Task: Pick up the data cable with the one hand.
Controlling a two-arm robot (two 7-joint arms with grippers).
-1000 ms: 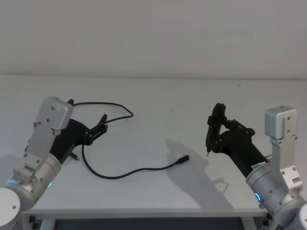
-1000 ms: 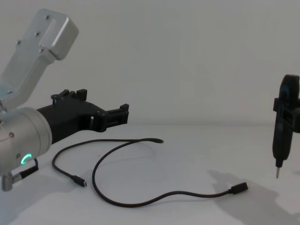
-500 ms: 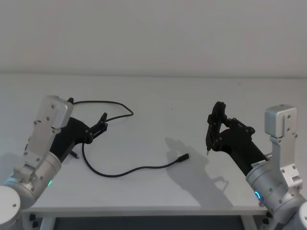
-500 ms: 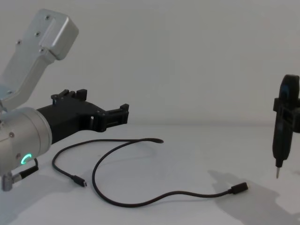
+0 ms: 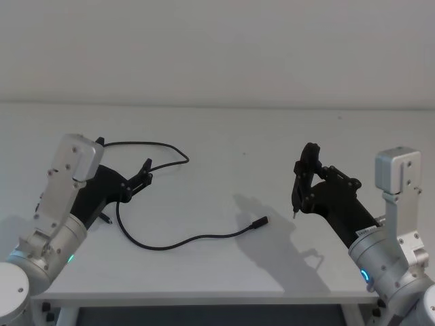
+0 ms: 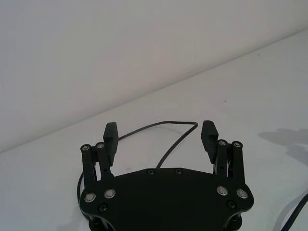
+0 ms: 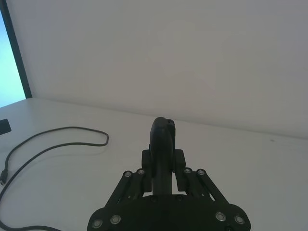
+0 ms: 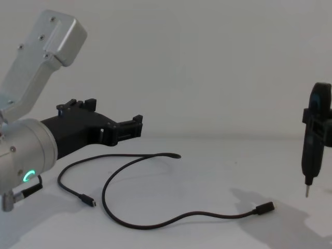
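Black data cable: loose on bench, untouched.
Left gripper: 9 o'clock, above cable, fingers wide.
Right gripper: 3 o'clock, fingers holding slim metal-tipped tool.

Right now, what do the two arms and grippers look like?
Both arms are silver cylinders with boxy grey housings and a glowing ring near the wrist. The left gripper and right gripper are black, angular, two-fingered linkages with silver screws.

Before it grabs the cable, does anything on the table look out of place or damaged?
Nothing stands out. The data cable lies in loose loops on the table, both plugs showing. The left gripper hovers open over its loops; the right gripper holds a slim black tool upright, its tip off the table.
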